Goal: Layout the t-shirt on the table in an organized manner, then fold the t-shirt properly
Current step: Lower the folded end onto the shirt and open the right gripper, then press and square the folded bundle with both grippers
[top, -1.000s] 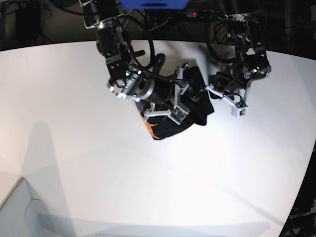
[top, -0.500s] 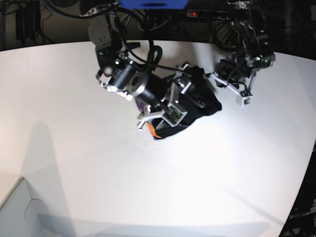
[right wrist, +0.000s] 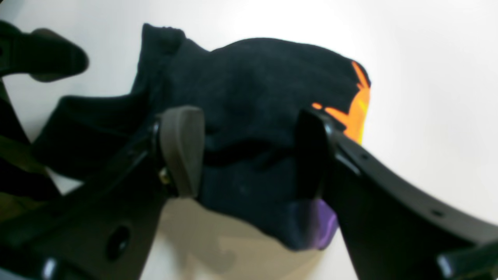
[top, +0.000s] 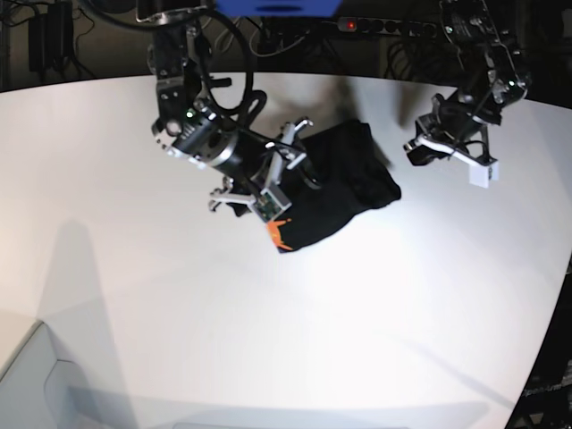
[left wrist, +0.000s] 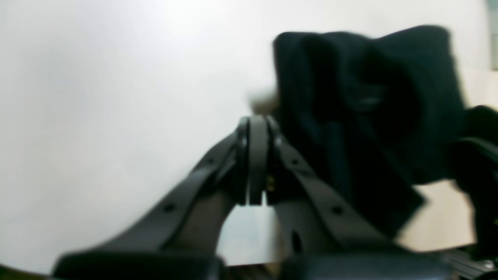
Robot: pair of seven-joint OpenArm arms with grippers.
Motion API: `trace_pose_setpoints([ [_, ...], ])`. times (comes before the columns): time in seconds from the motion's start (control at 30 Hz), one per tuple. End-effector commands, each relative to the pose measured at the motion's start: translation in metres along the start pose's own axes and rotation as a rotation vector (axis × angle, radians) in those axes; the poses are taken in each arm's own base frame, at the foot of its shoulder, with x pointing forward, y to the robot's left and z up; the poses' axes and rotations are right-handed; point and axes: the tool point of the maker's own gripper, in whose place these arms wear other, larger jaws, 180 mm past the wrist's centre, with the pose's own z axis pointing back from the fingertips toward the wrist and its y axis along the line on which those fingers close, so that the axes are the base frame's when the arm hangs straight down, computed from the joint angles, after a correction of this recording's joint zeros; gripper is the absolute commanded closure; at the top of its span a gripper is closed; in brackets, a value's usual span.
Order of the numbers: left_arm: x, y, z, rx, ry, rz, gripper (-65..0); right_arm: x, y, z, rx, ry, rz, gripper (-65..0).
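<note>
The black t-shirt (top: 344, 183) lies in a crumpled heap on the white table (top: 134, 295), with its orange print (top: 279, 234) at the near-left edge. My right gripper (top: 288, 174) is open at the heap's left side. In the right wrist view its fingers (right wrist: 183, 151) stand wide on either side of the cloth (right wrist: 253, 77), and the orange print (right wrist: 356, 109) and a purple patch (right wrist: 315, 225) show. My left gripper (top: 416, 150) is shut and empty, to the right of the shirt. In the left wrist view its closed fingers (left wrist: 255, 155) are beside the black cloth (left wrist: 369, 109).
Dark equipment and cables (top: 286, 27) stand behind the table's far edge. The table's curved edge (top: 552, 304) runs down the right side. A white box corner (top: 27, 384) is at the lower left.
My right gripper has drawn back to the left off the shirt, leaving more of the heap uncovered. My left gripper has moved right and away from the shirt.
</note>
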Motion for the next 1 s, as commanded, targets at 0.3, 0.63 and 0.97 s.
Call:
trace_pose_setpoints([
  [0.3, 0.014, -0.027, 0.004, -0.116, -0.054, 0.039, -1.1, 0.003, 0.026, 0.001, 0.057, -0.034, -0.018, -38.3],
  [0.63, 0.021, -0.075, 0.024, -0.315, -0.094, 0.107, -31.6, 0.018, 0.003, 0.039, -0.019, -0.069, 0.121, -38.8],
  [0.97, 0.007, -0.085, 0.012, -0.347, -0.054, 0.155, -32.8, -0.01, -0.032, 0.061, -0.102, 0.013, 0.138, -39.4],
])
